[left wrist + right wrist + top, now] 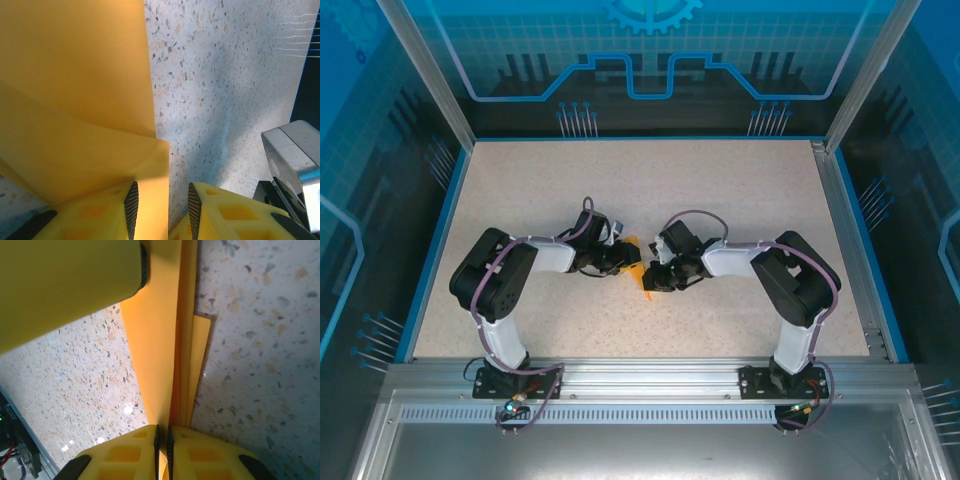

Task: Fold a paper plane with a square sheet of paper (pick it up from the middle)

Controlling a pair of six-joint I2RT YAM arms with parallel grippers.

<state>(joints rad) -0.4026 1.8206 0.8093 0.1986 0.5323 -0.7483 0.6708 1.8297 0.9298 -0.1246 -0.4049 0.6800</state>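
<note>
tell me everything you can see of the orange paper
The paper is thin, matte and orange-yellow. It is folded into a narrow strip of several layers with sharp creases, and one shorter flap sticks out at the side. It sits mid-table between the two arms. The right gripper is nearly closed around one end. At the other end a flap lies between the open jaws of the left gripper, against one pad.
</note>
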